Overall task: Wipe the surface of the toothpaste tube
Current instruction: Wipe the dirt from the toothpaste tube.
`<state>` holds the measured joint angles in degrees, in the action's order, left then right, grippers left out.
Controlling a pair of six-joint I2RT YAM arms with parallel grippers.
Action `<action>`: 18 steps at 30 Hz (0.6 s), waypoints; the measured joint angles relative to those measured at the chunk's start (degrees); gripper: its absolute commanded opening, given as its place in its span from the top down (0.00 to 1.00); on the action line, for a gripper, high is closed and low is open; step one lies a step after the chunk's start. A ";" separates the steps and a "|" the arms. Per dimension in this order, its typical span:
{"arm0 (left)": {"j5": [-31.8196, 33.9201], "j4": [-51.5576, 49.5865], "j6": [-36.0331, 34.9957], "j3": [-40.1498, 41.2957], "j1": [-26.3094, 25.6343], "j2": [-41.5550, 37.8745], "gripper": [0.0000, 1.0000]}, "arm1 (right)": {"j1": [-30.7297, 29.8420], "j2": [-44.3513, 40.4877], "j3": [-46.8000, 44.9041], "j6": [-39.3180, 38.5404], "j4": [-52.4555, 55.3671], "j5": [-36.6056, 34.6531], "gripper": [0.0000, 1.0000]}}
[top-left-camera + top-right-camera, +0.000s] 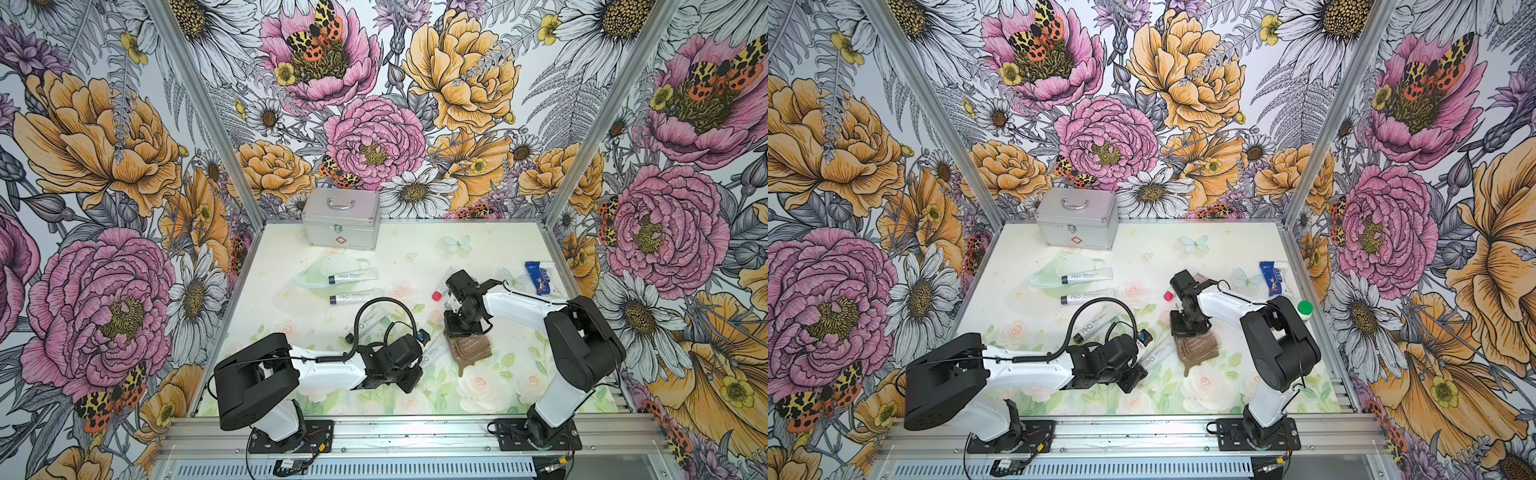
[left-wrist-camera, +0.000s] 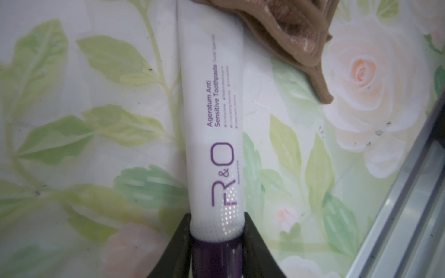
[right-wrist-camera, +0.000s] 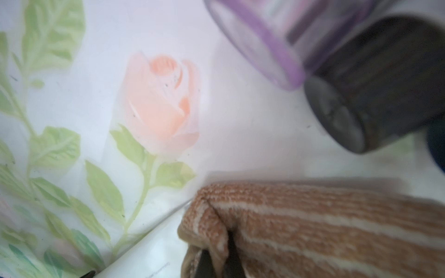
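The left claw (image 2: 218,231) is closed narrowly on the toothpaste tube (image 2: 212,108), just beside its purple cap (image 2: 216,255). The tube is laid along the flowered desk (image 2: 96,96), near the desk's front middle. The right claw (image 3: 218,261) is clamped on a brown striped cloth (image 3: 325,228), which is laid over the tube's far end.

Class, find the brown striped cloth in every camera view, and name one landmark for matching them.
Top view: cloth under the right claw, near the middle.
Top view: same spot.
Left wrist: over the toothpaste tube's far end.
Right wrist: close up, pinched in that claw.
Shared landmark: the toothpaste tube, always beside the cloth.
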<state>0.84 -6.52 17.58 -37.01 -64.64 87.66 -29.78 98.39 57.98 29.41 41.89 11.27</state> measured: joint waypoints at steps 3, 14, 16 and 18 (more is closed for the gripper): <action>-0.02 -0.20 0.00 0.00 -0.02 0.00 0.68 | -2.29 -0.63 -0.15 0.79 -0.42 -0.50 1.00; 0.00 -0.28 -0.20 0.00 0.00 0.00 0.68 | -7.85 -6.03 -5.01 4.15 -3.39 3.61 1.00; 0.00 -0.26 -0.17 0.00 0.00 -0.09 0.68 | -6.43 -5.70 -4.96 4.00 -3.37 4.52 1.00; 0.07 -0.26 -0.15 0.00 -0.02 -0.33 0.68 | -4.87 -5.03 -4.63 3.54 -3.15 5.64 1.00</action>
<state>0.91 -6.79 17.43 -37.01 -64.66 87.33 -34.65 93.36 53.34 32.95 38.74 16.91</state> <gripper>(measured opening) 0.323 0.062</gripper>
